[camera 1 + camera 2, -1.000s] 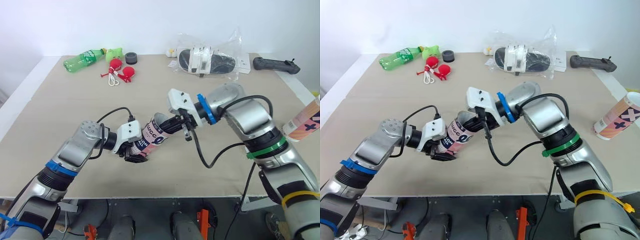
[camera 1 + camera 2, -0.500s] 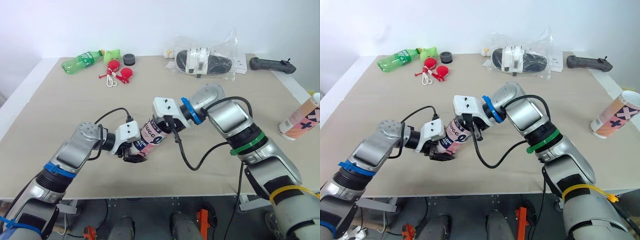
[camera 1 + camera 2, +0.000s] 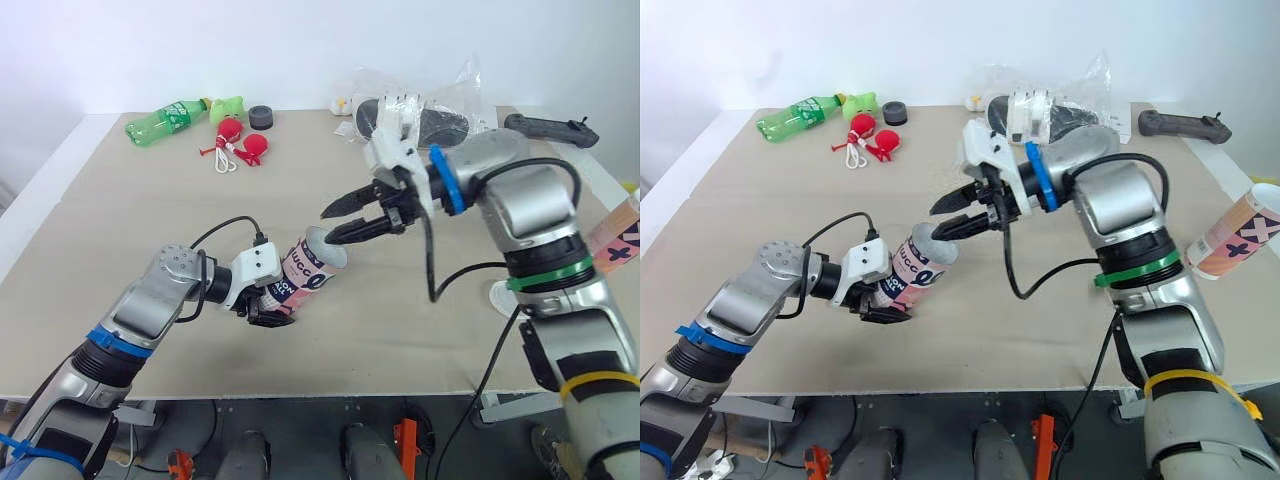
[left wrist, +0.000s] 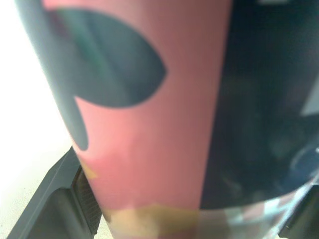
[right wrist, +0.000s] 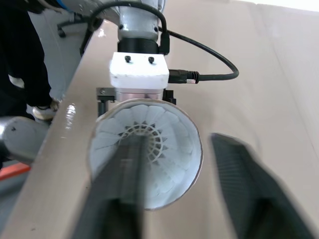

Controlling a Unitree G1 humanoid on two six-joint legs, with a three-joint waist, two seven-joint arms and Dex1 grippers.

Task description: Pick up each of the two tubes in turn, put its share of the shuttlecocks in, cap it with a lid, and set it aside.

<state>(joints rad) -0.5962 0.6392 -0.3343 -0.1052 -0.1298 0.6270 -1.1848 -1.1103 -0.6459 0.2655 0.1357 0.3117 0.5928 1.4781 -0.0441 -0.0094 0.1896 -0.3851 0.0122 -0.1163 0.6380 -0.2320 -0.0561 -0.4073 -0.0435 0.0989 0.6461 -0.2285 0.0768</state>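
A pink and black tube (image 3: 303,272) is held tilted just above the table (image 3: 150,220), with my left gripper (image 3: 266,304) shut on its lower end. Its open mouth (image 5: 147,149) shows the white feathers of a shuttlecock inside. My right gripper (image 3: 338,222) hovers open just above and behind that mouth, touching nothing; its two fingers (image 5: 119,194) frame the mouth in the right wrist view. In the left wrist view the tube's wall (image 4: 149,114) sits close between the fingers (image 4: 55,209). A second tube (image 3: 1235,235) stands at the table's right edge.
At the back of the table lie a green bottle (image 3: 168,117), red balls on a cord (image 3: 243,147), a small black round cap (image 3: 262,116), a clear plastic bag with white and black items (image 3: 425,115) and a black controller (image 3: 550,128).
My right gripper, shut with its tips at the tube's mouth, has pulled up and back and opened. The left gripper and the tube have stayed in place.
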